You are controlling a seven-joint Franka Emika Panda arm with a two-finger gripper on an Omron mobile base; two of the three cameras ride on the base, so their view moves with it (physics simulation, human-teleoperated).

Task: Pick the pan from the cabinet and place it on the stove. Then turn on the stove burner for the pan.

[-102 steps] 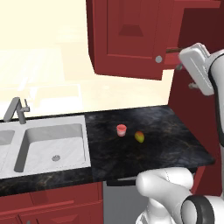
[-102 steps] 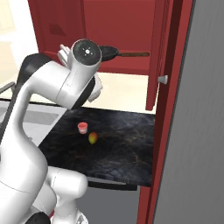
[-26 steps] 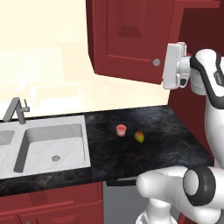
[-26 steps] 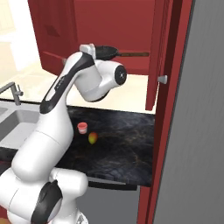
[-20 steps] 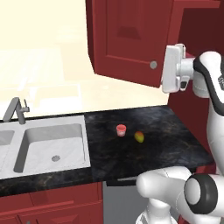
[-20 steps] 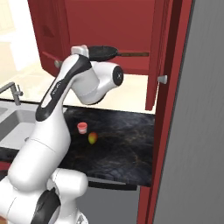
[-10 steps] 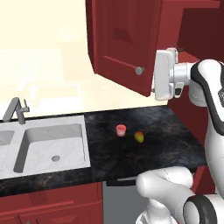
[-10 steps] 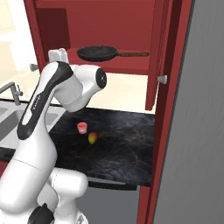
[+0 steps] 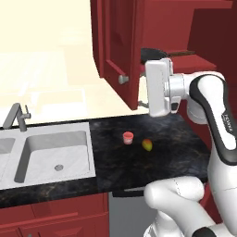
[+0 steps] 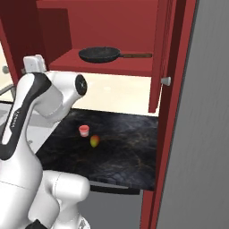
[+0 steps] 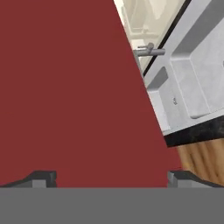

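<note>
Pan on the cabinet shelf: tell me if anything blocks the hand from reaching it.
The cabinet door is swung open and the pan sits exposed on the shelf. The hand faces the door's red panel, so it must turn toward the pan first.

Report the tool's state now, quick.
Tool: open, holding nothing, facing the cabinet door.
</note>
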